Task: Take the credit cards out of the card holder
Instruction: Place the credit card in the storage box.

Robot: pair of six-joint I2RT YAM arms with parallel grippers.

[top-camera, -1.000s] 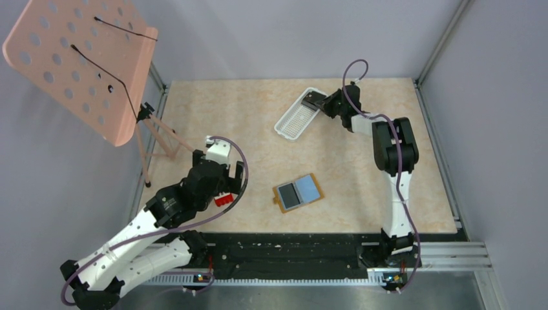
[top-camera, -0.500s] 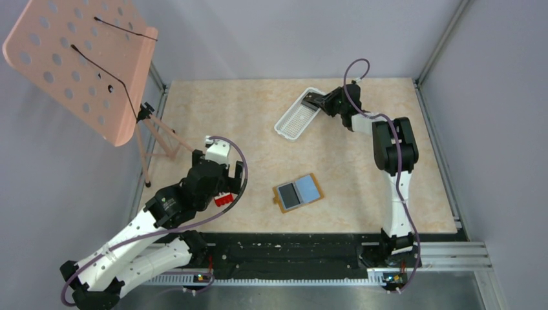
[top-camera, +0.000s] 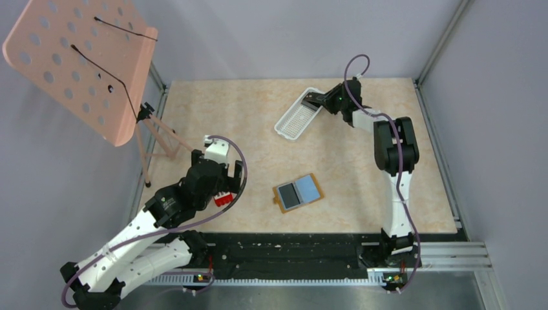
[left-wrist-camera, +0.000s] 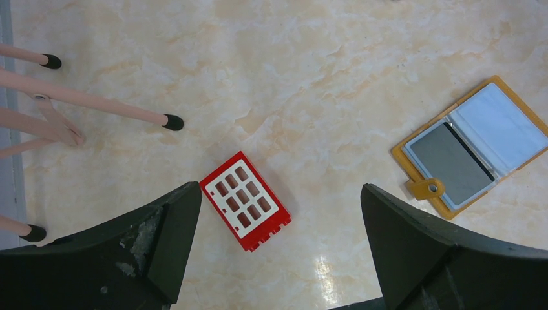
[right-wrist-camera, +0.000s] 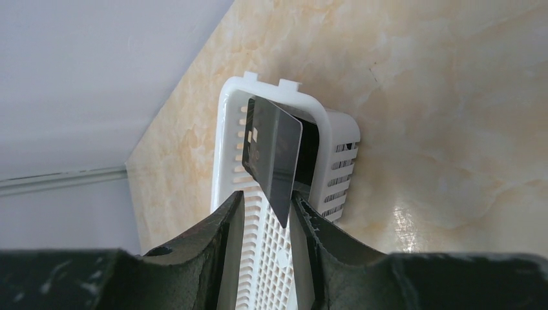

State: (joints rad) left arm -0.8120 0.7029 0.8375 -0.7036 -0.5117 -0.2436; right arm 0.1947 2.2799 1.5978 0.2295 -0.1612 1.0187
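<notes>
Tan leather lay open on the marble-patterned table [top-camera: 258, 129]. The holder [top-camera: 297, 193] sat near the front edge, between my two arms and well apart from both. The left wrist view showed its insides: a grey card [left-wrist-camera: 450, 161] in the panel by the tab and a pale blue card [left-wrist-camera: 496, 126] in the other, both lying flat. That view also showed my left gripper [left-wrist-camera: 279, 187] spread wide and holding nothing. A red block [left-wrist-camera: 244, 208] lay on the table below it, its white face cut with nine windows. From above, that arm half hid the block.

Only the right wrist view showed the far corner closely. My right gripper [right-wrist-camera: 266, 200] hung over the end of the white slotted tray [right-wrist-camera: 339, 168], its fingers parted wider than the dark card [right-wrist-camera: 271, 155] standing tilted between them. The card's lower edge met one finger and left a gap to the other. I could not tell whether it rested on the tray. From above, card and gripper made one dark patch.

A pink perforated stand [top-camera: 77, 64] stood at the left, its legs [left-wrist-camera: 90, 106] near the block. Pale marks on the dark card were too small to read.
</notes>
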